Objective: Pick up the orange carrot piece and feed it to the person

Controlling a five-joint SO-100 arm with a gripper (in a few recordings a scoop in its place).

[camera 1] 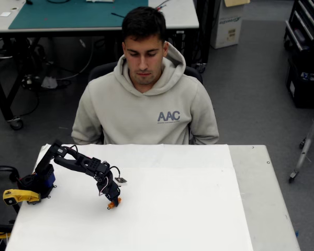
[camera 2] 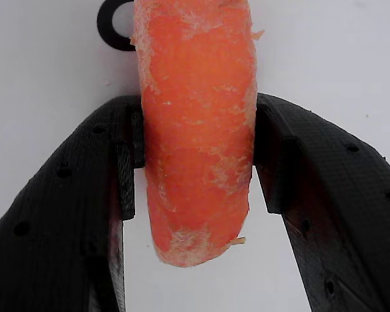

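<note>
Carrot piece (camera 2: 196,130), low over the white surface (camera 1: 188,209), sits clamped mid-length between the black jaws; it looks light, stiff, slightly moist, so this middle grip suits it.

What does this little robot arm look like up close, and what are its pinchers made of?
The arm is small and black, built of blocky jointed segments, with thin wires looped beside the wrist. Its base sits by a blue block at the table's left edge, next to a yellow clamp. The gripper has two broad matte black fingers, faintly textured like printed plastic and dotted with small round holes.
</note>
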